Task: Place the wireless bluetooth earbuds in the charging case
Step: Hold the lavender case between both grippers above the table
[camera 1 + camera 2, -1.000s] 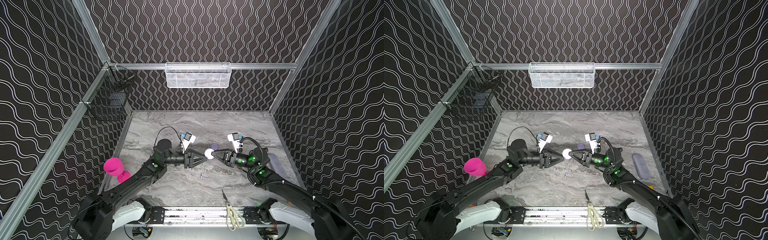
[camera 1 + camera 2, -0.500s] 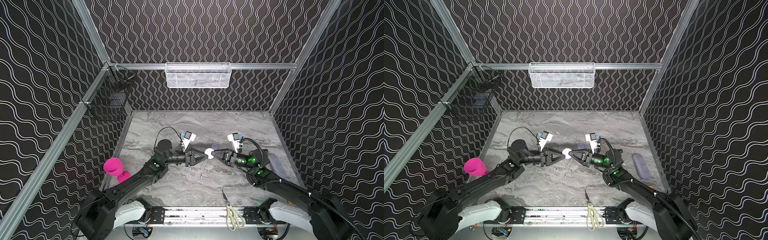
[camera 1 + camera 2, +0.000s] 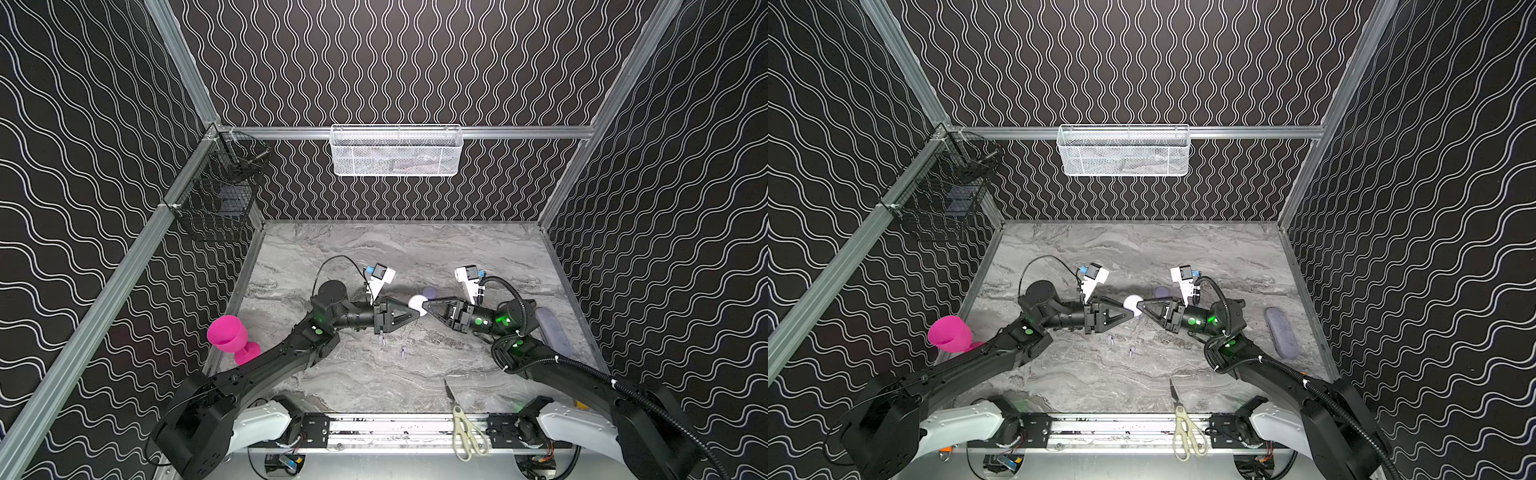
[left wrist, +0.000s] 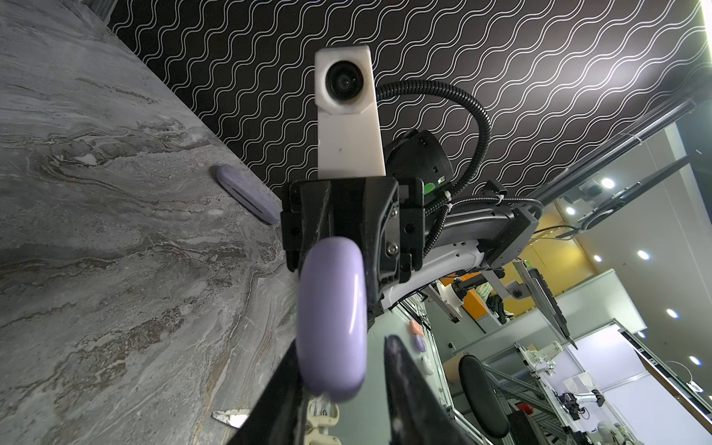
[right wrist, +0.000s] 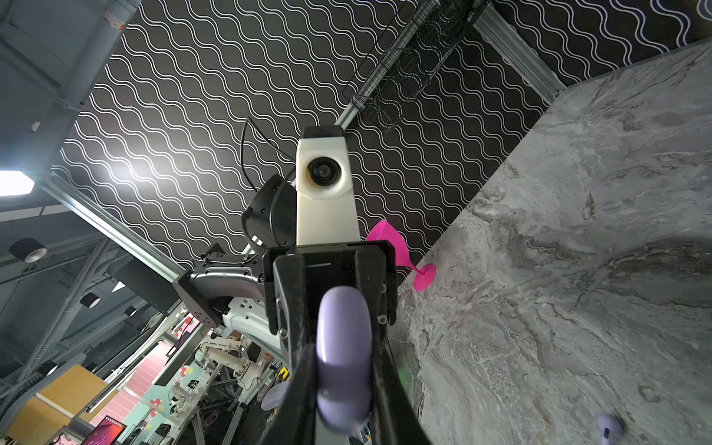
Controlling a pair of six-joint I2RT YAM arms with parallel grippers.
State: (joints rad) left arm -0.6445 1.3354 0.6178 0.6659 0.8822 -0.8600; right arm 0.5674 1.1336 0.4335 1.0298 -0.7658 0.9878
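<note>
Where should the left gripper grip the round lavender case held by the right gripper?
Take the free half of the round lavender case, opposite the right gripper, coming in level from the left. The case hangs flat, faces up and down, so the left gripper probably does best with one jaw above and one below, not on the curved rim.

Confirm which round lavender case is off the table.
The paler case, held mid-air by the right gripper; the darker case lies on the table behind it.

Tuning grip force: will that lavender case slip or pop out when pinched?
Probably slippery: the charging case shows a glossy highlight. Its rounded rim could squirt out of the right gripper. Likely rigid: no visible deformation.
</note>
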